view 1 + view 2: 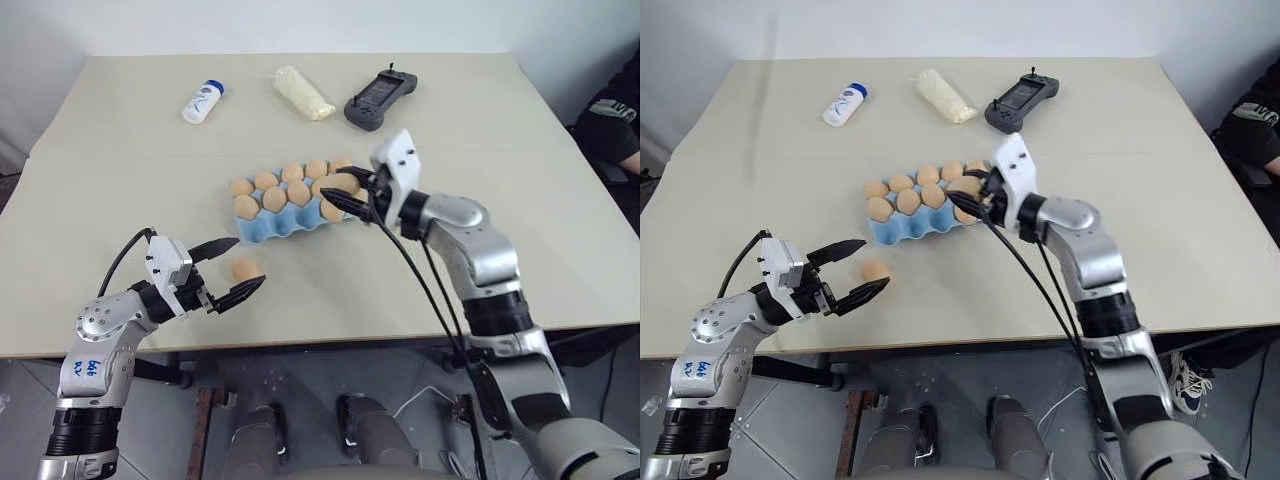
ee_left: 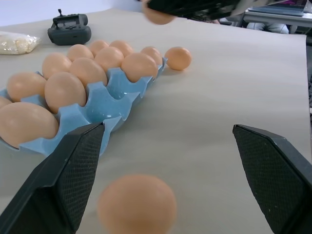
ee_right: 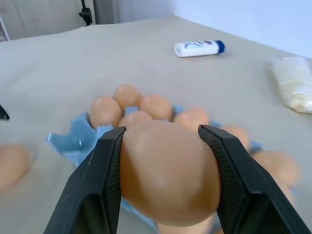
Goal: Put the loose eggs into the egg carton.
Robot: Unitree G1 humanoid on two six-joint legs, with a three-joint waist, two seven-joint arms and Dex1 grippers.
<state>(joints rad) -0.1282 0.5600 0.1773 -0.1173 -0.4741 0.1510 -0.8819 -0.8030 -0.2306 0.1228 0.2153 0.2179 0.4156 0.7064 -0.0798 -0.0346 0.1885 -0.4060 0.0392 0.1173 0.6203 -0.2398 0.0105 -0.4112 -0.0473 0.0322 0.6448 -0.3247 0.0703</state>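
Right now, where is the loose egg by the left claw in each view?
Left eye view: egg on the table, between the open left claw's tips.
Right eye view: same place.
Left wrist view: close between the fingers.
Right wrist view: probably the blur beyond the carton.
Shared landmark: blue carton.

I think I work in a lab or test room: a plain beige table (image 1: 120, 200) with a remote controller (image 1: 380, 98), white walls, a desk behind, and a person (image 1: 615, 120) seated at the side.
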